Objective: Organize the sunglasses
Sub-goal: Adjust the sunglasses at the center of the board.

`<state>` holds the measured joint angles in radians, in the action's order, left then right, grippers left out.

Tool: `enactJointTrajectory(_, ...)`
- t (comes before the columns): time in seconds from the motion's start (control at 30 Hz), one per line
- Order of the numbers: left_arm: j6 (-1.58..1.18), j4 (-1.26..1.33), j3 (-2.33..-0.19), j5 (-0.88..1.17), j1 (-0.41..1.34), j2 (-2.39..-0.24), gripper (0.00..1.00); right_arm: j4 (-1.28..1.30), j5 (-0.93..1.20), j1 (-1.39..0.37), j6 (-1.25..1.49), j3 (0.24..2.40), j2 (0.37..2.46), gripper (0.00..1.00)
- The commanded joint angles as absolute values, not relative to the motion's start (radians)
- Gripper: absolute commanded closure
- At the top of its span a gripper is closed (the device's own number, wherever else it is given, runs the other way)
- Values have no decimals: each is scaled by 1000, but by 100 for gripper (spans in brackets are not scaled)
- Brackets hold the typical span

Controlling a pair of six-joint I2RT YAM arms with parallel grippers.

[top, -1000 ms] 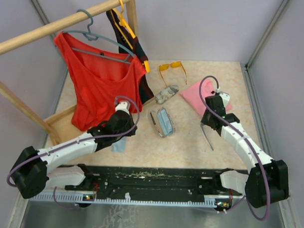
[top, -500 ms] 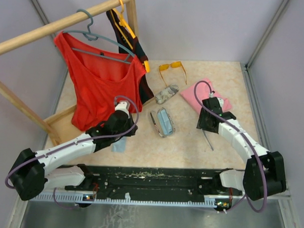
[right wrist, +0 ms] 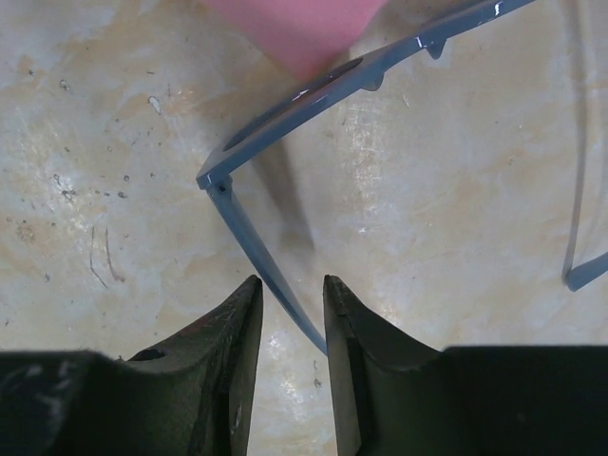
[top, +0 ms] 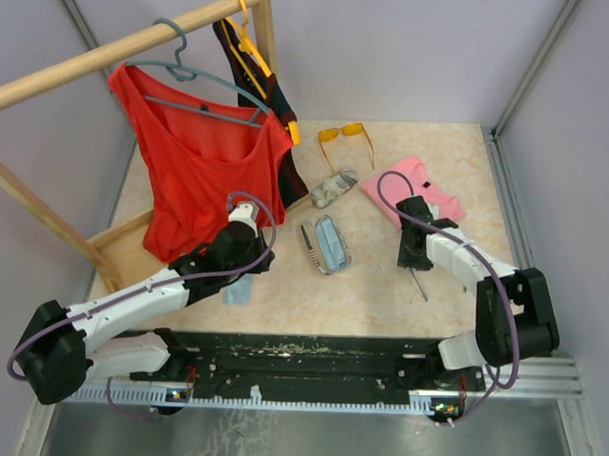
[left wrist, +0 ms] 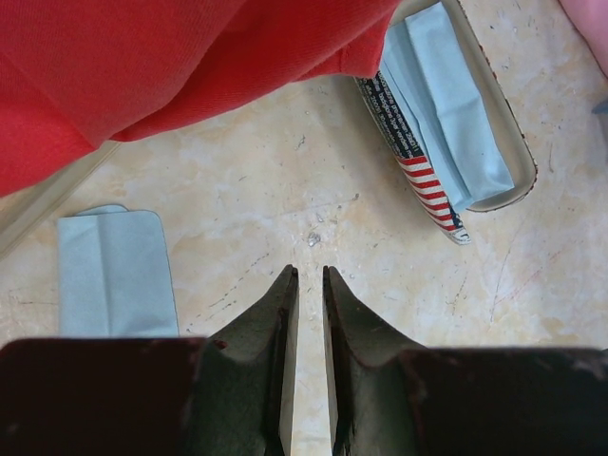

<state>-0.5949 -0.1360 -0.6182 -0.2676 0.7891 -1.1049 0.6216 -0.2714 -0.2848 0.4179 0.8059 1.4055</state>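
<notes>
The greyish sunglasses lie on the table with their front against a pink cloth. One thin arm runs down between my right gripper's fingers, close to the right one; the jaws stand apart and do not pinch it. From above, that arm's tip pokes out below the right gripper. The orange-lensed sunglasses lie unfolded at the back. My left gripper hovers over bare table with only a narrow slit between its fingers and nothing in it.
An open patterned case holding a blue cloth lies mid-table, with a closed case behind it. A loose blue cloth lies by the left gripper. A red top hangs from a wooden rack on the left.
The right gripper has shifted a little left and nearer over the greyish sunglasses, its elbow folding in. Its jaws widened, then narrowed again. The left arm has barely moved.
</notes>
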Motion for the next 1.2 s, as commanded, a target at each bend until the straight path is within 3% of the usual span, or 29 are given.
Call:
enactJointTrajectory(0.0, -579, -146, -606, -269, 782, -1081, 78, 588, -313, -282, 410, 845, 1422, 69)
enactJointTrajectory(0.47, -584, -171, -610, -273, 782, -1051, 79, 517, -244, -282, 498, 853, 1387, 97)
enactJointTrajectory(0.77, -595, -191, -605, -273, 782, -1023, 79, 447, -136, -285, 611, 897, 1468, 100)
enactJointTrajectory(0.9, -601, -200, -598, -276, 782, -1003, 79, 431, -118, -308, 642, 930, 1509, 83)
enactJointTrajectory(1.17, -605, -209, -579, -290, 782, -979, 78, 475, -120, -318, 606, 984, 1464, 67)
